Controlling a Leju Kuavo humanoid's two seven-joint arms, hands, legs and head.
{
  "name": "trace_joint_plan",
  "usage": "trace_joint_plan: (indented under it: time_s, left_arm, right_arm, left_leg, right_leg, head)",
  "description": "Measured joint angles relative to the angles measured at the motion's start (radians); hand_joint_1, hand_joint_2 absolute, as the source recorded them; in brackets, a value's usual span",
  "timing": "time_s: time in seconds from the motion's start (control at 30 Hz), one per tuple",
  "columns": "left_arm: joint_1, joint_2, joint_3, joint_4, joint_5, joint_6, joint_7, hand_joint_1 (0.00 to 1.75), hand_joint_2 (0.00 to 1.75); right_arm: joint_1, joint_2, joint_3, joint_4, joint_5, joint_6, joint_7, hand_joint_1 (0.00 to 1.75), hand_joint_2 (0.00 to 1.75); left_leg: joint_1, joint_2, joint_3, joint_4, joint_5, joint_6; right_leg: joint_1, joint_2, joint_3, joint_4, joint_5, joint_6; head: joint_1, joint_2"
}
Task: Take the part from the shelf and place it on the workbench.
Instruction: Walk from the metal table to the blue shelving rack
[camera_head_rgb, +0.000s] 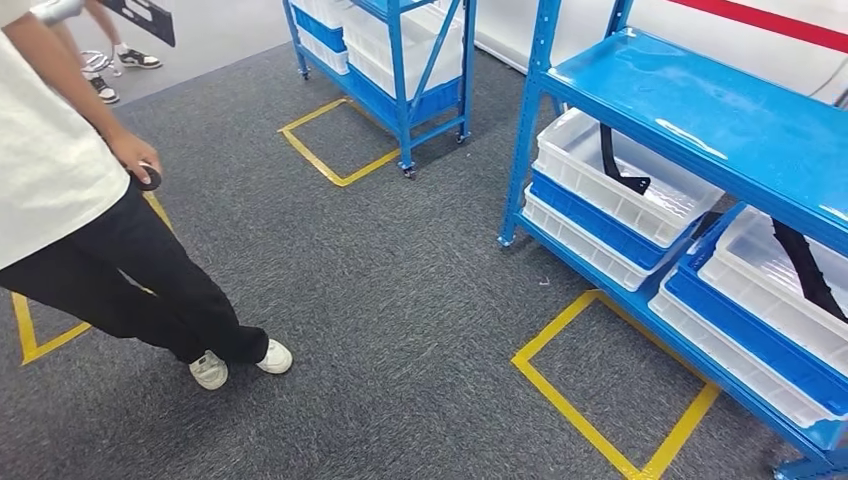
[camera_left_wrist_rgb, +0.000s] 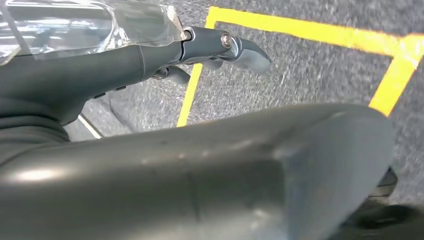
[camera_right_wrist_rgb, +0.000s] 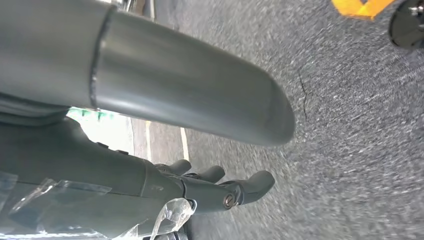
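— Where's the part?

— On the shelf (camera_head_rgb: 700, 105) ahead and to my right. Two white bins (camera_head_rgb: 620, 175) sit on its lower tier, each with a dark strap-like part (camera_head_rgb: 615, 160) inside. The nearer one (camera_head_rgb: 805, 262) lies in the right-hand bin (camera_head_rgb: 775, 275), its long axis running diagonally across that bin.

— And your hands?

— Both hang at my sides over the carpet (camera_head_rgb: 400, 300). My left hand (camera_left_wrist_rgb: 165, 55) holds nothing, fingers loosely extended and apart. My right hand (camera_right_wrist_rgb: 200, 185) is the same: released, fingers slightly curled but apart, nothing in it.

— Which arm goes?

— The right, I'd judge. The shelf is on that side, so the right hand is nearer to both bins.

— Any room to move?

— Open carpet between me and the shelf, with a yellow taped square (camera_head_rgb: 615, 385) in front of it. The tight spot is the blue top deck overhanging the bins; I'd have to reach in under its edge. A person (camera_head_rgb: 70, 190) stands to my left, well apart from the shelf. I can't see a workbench from here.
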Motion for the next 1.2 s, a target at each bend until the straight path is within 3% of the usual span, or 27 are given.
trace_joint_plan:
  time_s: [0.03, 0.07, 0.1, 0.17, 0.23, 0.27, 0.33, 0.4, 0.43, 0.5, 0.53, 0.57, 0.6, 0.63, 0.7, 0.73, 0.8, 0.87, 0.93, 1.0, 1.03, 1.07, 1.1, 1.13, 1.2]
  left_arm:
    - [0.002, 0.000, 0.000, 0.000, 0.000, -0.004, 0.001, 0.00, 0.00]
    - [0.004, 0.000, 0.000, 0.000, 0.000, -0.007, 0.002, 0.00, 0.00]
    - [0.005, 0.000, 0.000, 0.000, 0.000, -0.006, 0.002, 0.00, 0.00]
    - [0.006, 0.000, 0.000, 0.000, 0.000, -0.002, 0.002, 0.00, 0.00]
    - [0.005, 0.000, 0.000, 0.000, 0.000, -0.007, 0.002, 0.00, 0.00]
    - [0.004, 0.000, 0.000, 0.000, -0.001, -0.013, 0.002, 0.00, 0.00]
    - [0.001, 0.000, 0.000, 0.000, -0.001, -0.024, 0.002, 0.00, 0.00]
    - [-0.004, 0.002, 0.000, 0.000, -0.001, -0.028, 0.002, 0.00, 0.00]
    - [-0.004, 0.003, 0.000, 0.000, -0.001, -0.029, 0.002, 0.00, 0.00]
    - [-0.002, 0.005, 0.000, 0.000, -0.001, -0.030, 0.003, 0.00, 0.00]
    - [-0.001, 0.005, 0.000, 0.000, -0.001, -0.030, 0.003, 0.00, 0.00]
    - [0.000, 0.005, 0.000, 0.000, -0.001, -0.031, 0.003, 0.00, 0.00]
    - [0.000, 0.005, 0.000, 0.000, -0.001, -0.032, 0.003, 0.00, 0.00]
    - [-0.001, 0.005, -0.001, 0.000, -0.001, -0.033, 0.003, 0.00, 0.00]
    - [-0.004, 0.005, -0.001, 0.000, -0.001, -0.034, 0.003, 0.00, 0.00]
    - [-0.005, 0.005, -0.001, 0.000, -0.001, -0.034, 0.003, 0.00, 0.00]
    - [-0.008, 0.006, -0.001, 0.000, -0.001, -0.035, 0.003, 0.00, 0.00]
    - [-0.013, 0.006, -0.001, 0.000, -0.001, -0.035, 0.003, 0.00, 0.00]
    - [-0.016, 0.006, -0.001, 0.000, -0.001, -0.035, 0.003, 0.00, 0.00]
    - [-0.015, 0.005, -0.001, 0.000, -0.001, -0.036, 0.002, 0.00, 0.00]
    - [-0.012, 0.005, -0.001, 0.000, -0.001, -0.036, 0.002, 0.00, 0.00]
    - [-0.010, 0.006, -0.001, 0.000, -0.001, -0.036, 0.003, 0.00, 0.00]
    - [-0.008, 0.006, -0.001, 0.000, -0.001, -0.036, 0.003, 0.00, 0.00]
    - [-0.007, 0.006, -0.001, 0.000, -0.001, -0.036, 0.003, 0.00, 0.00]
    - [-0.008, 0.006, -0.002, 0.000, -0.001, -0.035, 0.003, 0.00, 0.00]
  right_arm:
    - [0.000, 0.000, 0.000, 0.000, 0.000, 0.000, 0.000, 0.00, 0.00]
    - [0.000, 0.000, 0.000, 0.000, 0.000, 0.000, -0.001, 0.00, 0.00]
    - [0.001, 0.000, 0.001, 0.000, 0.000, 0.000, -0.001, 0.00, 0.00]
    - [0.002, 0.001, 0.001, 0.000, 0.000, 0.000, -0.002, 0.00, 0.00]
    - [0.002, 0.002, 0.002, 0.000, -0.001, 0.000, -0.001, 0.00, 0.00]
    - [0.002, 0.002, 0.002, 0.000, -0.001, 0.000, 0.001, 0.00, 0.00]
    - [0.007, 0.002, 0.002, 0.001, -0.001, -0.001, 0.006, 0.00, 0.00]
    - [0.010, 0.000, 0.002, 0.003, -0.002, -0.001, 0.011, 0.00, 0.00]
    - [0.010, 0.000, 0.002, 0.004, -0.003, -0.001, 0.012, 0.00, 0.00]
    - [0.008, 0.001, 0.003, 0.004, -0.004, -0.001, 0.012, 0.00, 0.00]
    - [0.007, 0.001, 0.003, 0.004, -0.005, 0.000, 0.012, 0.00, 0.00]
    - [0.007, 0.002, 0.003, 0.004, -0.005, -0.001, 0.012, 0.00, 0.00]
    - [0.007, 0.002, 0.003, 0.004, -0.006, 0.000, 0.012, 0.00, 0.00]
    - [0.007, 0.003, 0.003, 0.004, -0.006, -0.001, 0.011, 0.00, 0.00]
    - [0.006, 0.002, 0.003, 0.004, -0.006, -0.001, 0.010, 0.00, 0.00]
    - [0.006, 0.001, 0.003, 0.004, -0.006, -0.001, 0.008, 0.00, 0.00]
    - [0.006, 0.001, 0.003, 0.004, -0.007, -0.001, 0.005, 0.00, 0.00]
    - [0.007, 0.000, 0.003, 0.004, -0.008, -0.001, 0.003, 0.00, 0.00]
    - [0.005, 0.000, 0.003, 0.004, -0.009, -0.002, 0.001, 0.00, 0.00]
    - [0.002, 0.000, 0.003, 0.004, -0.010, -0.002, -0.001, 0.00, 0.00]
    - [0.001, 0.000, 0.003, 0.004, -0.010, -0.002, -0.004, 0.00, 0.00]
    - [0.001, 0.000, 0.003, 0.004, -0.011, -0.003, -0.006, 0.00, 0.00]
    - [0.002, 0.000, 0.003, 0.004, -0.012, -0.003, -0.009, 0.00, 0.00]
    - [0.003, 0.001, 0.003, 0.004, -0.013, -0.004, -0.012, 0.00, 0.00]
    - [0.003, 0.002, 0.003, 0.004, -0.015, -0.004, -0.014, 0.00, 0.00]
  left_leg:
    - [0.002, -0.005, -0.028, 0.063, -0.023, -0.002]
    - [0.003, -0.007, -0.040, 0.091, -0.025, -0.002]
    - [0.004, -0.008, -0.029, 0.072, -0.007, -0.001]
    - [0.007, -0.033, 0.044, -0.074, 0.065, 0.003]
    - [0.009, -0.072, 0.108, -0.211, 0.112, 0.007]
    - [0.008, -0.082, 0.120, -0.240, 0.118, 0.010]
    - [0.004, -0.069, 0.118, -0.246, 0.122, 0.020]
    - [0.004, -0.049, 0.117, -0.251, 0.131, 0.035]
    - [0.006, -0.037, 0.116, -0.254, 0.135, 0.042]
    - [0.003, -0.012, 0.112, -0.254, 0.137, 0.047]
    - [0.001, 0.002, 0.110, -0.254, 0.137, 0.048]
    - [0.000, 0.015, 0.109, -0.253, 0.137, 0.048]
    - [0.000, 0.027, 0.108, -0.253, 0.137, 0.048]
    - [-0.001, 0.038, 0.109, -0.253, 0.137, 0.047]
    - [-0.003, 0.057, 0.113, -0.252, 0.134, 0.042]
    - [-0.005, 0.065, 0.113, -0.251, 0.133, 0.038]
    - [-0.009, 0.083, 0.115, -0.249, 0.130, 0.027]
    - [-0.006, 0.092, 0.117, -0.246, 0.124, 0.016]
    - [0.000, 0.059, 0.096, -0.188, 0.084, 0.003]
    - [0.005, 0.013, 0.031, -0.042, 0.010, -0.007]
    - [0.007, 0.003, -0.004, 0.033, -0.020, -0.010]
    - [0.008, -0.002, -0.026, 0.078, -0.031, -0.012]
    - [0.008, -0.006, -0.028, 0.082, -0.022, -0.012]
    - [0.009, -0.010, -0.010, 0.042, 0.005, -0.011]
    - [0.011, -0.042, 0.065, -0.117, 0.077, -0.007]
  right_leg:
    - [0.001, 0.014, -0.003, 0.000, 0.003, -0.001]
    - [0.001, 0.028, -0.006, 0.001, 0.005, -0.001]
    - [0.001, 0.042, -0.007, 0.001, 0.008, 0.000]
    - [0.000, 0.070, -0.009, 0.001, 0.013, 0.006]
    - [0.001, 0.094, -0.014, 0.003, 0.018, 0.015]
    - [0.001, 0.104, -0.019, 0.003, 0.021, 0.020]
    - [-0.001, 0.122, -0.026, 0.000, 0.028, 0.032]
    - [-0.002, 0.096, -0.043, 0.027, 0.009, 0.041]
    - [-0.001, 0.070, -0.064, 0.073, -0.021, 0.044]
    - [-0.001, 0.025, -0.130, 0.223, -0.102, 0.049]
    - [-0.002, 0.019, -0.159, 0.292, -0.130, 0.051]
    - [-0.003, 0.016, -0.172, 0.329, -0.139, 0.053]
    - [-0.003, 0.012, -0.162, 0.321, -0.128, 0.054]
    - [-0.003, 0.006, -0.130, 0.269, -0.101, 0.053]
    - [0.001, -0.032, -0.037, 0.109, -0.041, 0.046]
    - [0.005, -0.048, -0.007, 0.050, -0.024, 0.038]
    - [0.012, -0.055, 0.009, 0.009, -0.017, 0.024]
    - [0.010, -0.033, 0.007, 0.006, -0.013, 0.010]
    - [0.005, -0.014, 0.008, 0.001, -0.007, -0.004]
    - [0.003, 0.006, 0.005, 0.001, -0.002, -0.011]
    - [0.004, 0.018, 0.002, 0.001, 0.000, -0.013]
    - [0.004, 0.031, 0.001, 0.001, 0.001, -0.013]
    - [0.004, 0.045, 0.000, 0.001, 0.003, -0.011]
    - [0.004, 0.058, 0.000, 0.001, 0.004, -0.009]
    - [0.004, 0.084, 0.000, 0.002, 0.008, -0.003]
  head:
    - [0.000, 0.000]
    - [0.000, 0.000]
    - [0.000, 0.000]
    - [0.000, 0.000]
    - [0.000, 0.000]
    - [0.000, 0.000]
    - [0.000, 0.000]
    - [0.001, 0.000]
    - [0.001, 0.000]
    - [0.002, 0.000]
    - [0.003, 0.000]
    - [0.003, 0.000]
    - [0.003, 0.000]
    - [0.003, 0.000]
    - [0.003, 0.000]
    - [0.003, 0.000]
    - [0.003, 0.000]
    - [0.003, 0.000]
    - [0.002, 0.000]
    - [0.002, 0.000]
    - [0.002, 0.000]
    - [0.002, 0.000]
    - [0.002, 0.000]
    - [0.002, 0.000]
    - [0.002, 0.000]
